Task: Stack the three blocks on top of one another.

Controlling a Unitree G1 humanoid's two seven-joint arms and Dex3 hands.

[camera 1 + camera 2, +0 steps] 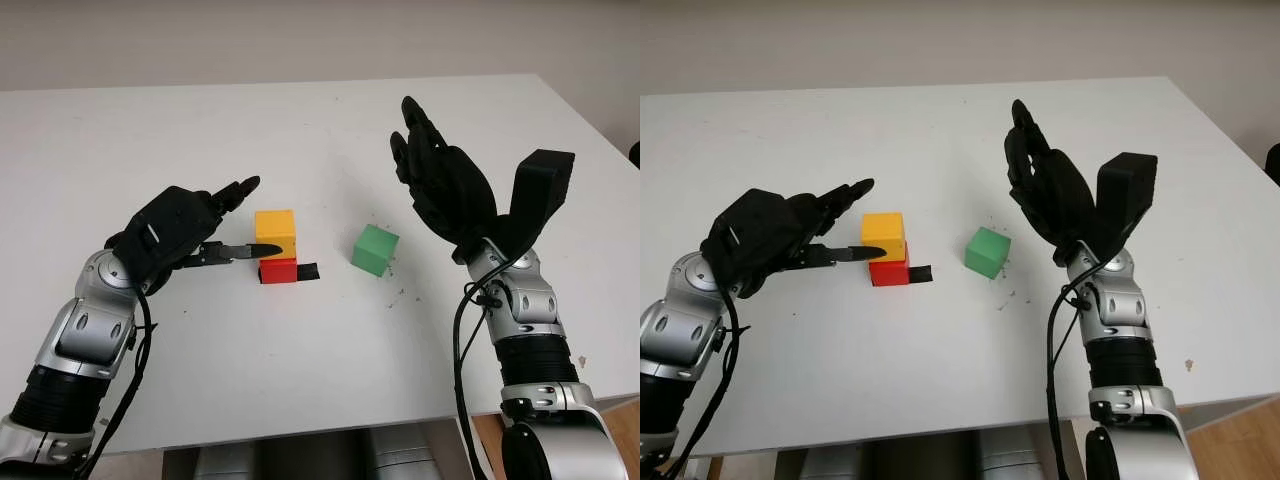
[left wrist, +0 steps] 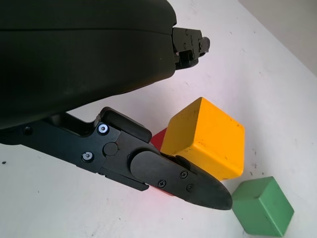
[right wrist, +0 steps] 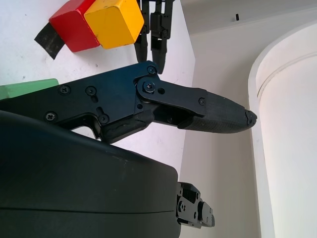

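On the white table (image 1: 300, 380), the left hand (image 1: 185, 235) hovers low at the left, palm side turned toward the blocks, open and holding nothing. One finger (image 1: 240, 252) reaches level toward the yellow block, its tip just beside that block's near left face; whether it touches cannot be told. Another finger points past the block's far left corner, apart from it.

Just right of that hand, the yellow block (image 1: 275, 234) sits on top of the red block (image 1: 279, 271), set a little to the rear and left so the red one shows below its front edge. A small piece of black tape (image 1: 308, 272) lies flat on the table against the red block's right side.

Farther right, apart from the stack, the green block (image 1: 375, 249) stands alone on the table, turned corner-on.

Right of it, the right hand (image 1: 440, 180) is raised above the table, fingers pointing up and away, open and empty.
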